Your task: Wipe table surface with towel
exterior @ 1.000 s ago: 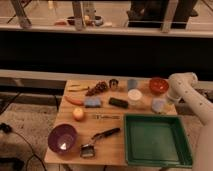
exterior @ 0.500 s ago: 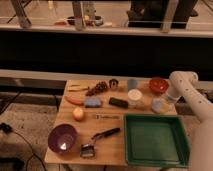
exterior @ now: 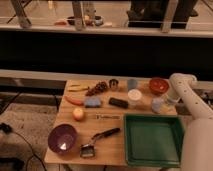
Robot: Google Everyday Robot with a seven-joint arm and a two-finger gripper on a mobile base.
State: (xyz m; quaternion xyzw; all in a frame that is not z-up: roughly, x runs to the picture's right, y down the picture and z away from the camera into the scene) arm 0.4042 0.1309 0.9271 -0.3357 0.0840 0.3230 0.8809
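A wooden table (exterior: 112, 127) holds many small items. A blue folded cloth or sponge (exterior: 92, 102), the only towel-like thing, lies left of centre, between a carrot (exterior: 74, 100) and a black block (exterior: 118, 102). My white arm (exterior: 186, 95) rises at the table's right edge and bends down toward the table. The gripper (exterior: 169, 99) is at the arm's end by the right edge, next to a light blue cup (exterior: 157, 104) and below a red bowl (exterior: 158, 85). It is far from the blue cloth.
A green tray (exterior: 152, 139) fills the front right. A purple bowl (exterior: 63, 137) and a brush (exterior: 97, 142) are at front left. A white cup (exterior: 134, 96), metal cup (exterior: 114, 84), grapes (exterior: 98, 88) and an orange fruit (exterior: 78, 114) stand mid-table. A dark counter runs behind.
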